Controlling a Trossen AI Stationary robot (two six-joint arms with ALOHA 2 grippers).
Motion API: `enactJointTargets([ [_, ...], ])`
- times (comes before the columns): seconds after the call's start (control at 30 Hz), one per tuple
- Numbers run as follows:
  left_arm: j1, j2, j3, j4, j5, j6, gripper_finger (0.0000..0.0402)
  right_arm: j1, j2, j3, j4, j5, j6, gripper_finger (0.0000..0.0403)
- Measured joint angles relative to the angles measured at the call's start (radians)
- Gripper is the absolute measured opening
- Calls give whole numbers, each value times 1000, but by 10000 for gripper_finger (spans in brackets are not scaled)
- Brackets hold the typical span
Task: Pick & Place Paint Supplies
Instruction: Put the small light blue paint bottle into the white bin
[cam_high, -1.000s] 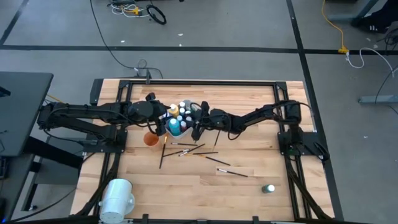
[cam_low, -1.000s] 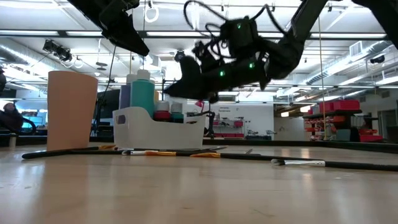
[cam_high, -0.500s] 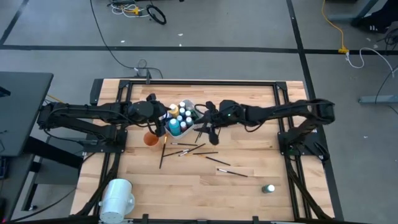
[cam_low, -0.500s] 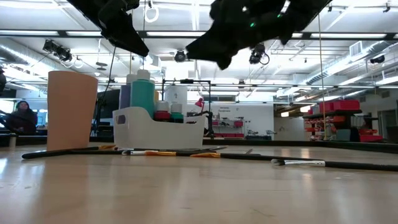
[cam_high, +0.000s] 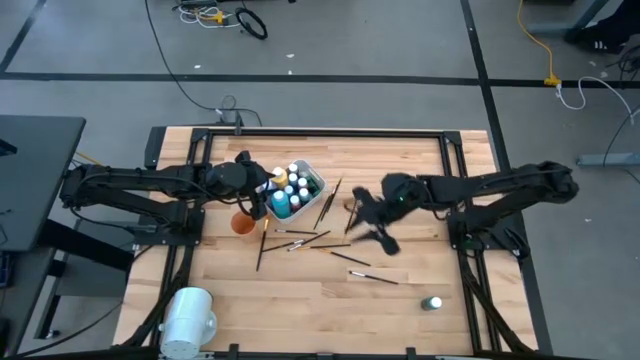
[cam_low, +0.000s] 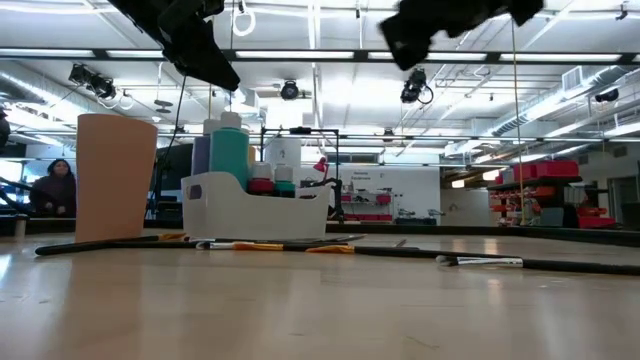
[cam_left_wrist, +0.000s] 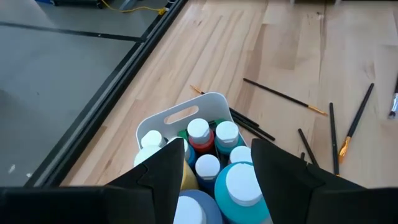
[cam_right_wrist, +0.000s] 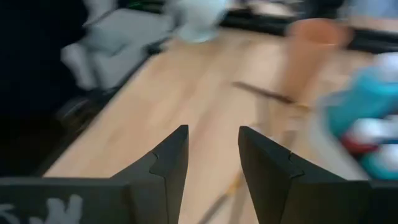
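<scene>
A white tub (cam_high: 312, 178) at the table's middle holds several white-capped paint bottles (cam_left_wrist: 239, 186), blue, teal, red and yellow. My left gripper (cam_left_wrist: 217, 165) hangs open just above the tub's left end, its fingers apart over the caps and touching none. Several thin dark brushes (cam_high: 300, 243) lie flat on the wood near the tub, and one (cam_high: 329, 200) lies beside its right side. One small bottle (cam_high: 431, 302) stands alone at the near right. My right gripper (cam_high: 360, 220) is raised to the right of the tub, open, with nothing between its fingers (cam_right_wrist: 168, 158).
An orange cup (cam_high: 241, 222) stands just near-left of the tub. A large white cylinder (cam_high: 188, 318) lies at the near left corner. More brushes (cam_high: 372, 276) lie toward the near right. Bare wood (cam_high: 300, 310) lies along the near edge, and a person shows in the room behind (cam_low: 55, 185).
My right gripper has drawn back from the tub toward the table's right edge and risen well above the table, swinging round sideways toward the near side. The left gripper, the tub and the brushes stay where they were.
</scene>
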Motion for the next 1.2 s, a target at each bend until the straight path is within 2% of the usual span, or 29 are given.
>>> enactJointTargets([
  [0.1, 0, 0, 0, 1, 0, -16, 196, 43, -53, -77, 0, -114, -6, 144],
  [0.3, 0, 0, 0, 17, 0, -16, 196, 102, -147, -266, 105, -452, -4, 144],
  [0.4, 0, 0, 0, 28, -1, -23, 196, 128, -182, -361, 193, -551, -1, 144],
  [0.53, 0, 0, 0, 29, -3, -50, 196, 170, -212, -464, 302, -565, 4, 144],
  [0.67, 0, 0, 0, 30, -4, -61, 196, 213, -222, -530, 339, -579, 4, 144],
  [0.97, 0, 0, 0, 29, -11, -144, 196, 287, -222, -579, 362, -649, -1, 144],
  [1.2, 0, 0, 0, 29, -11, -235, 196, 364, -222, -582, 360, -651, -44, 144],
])
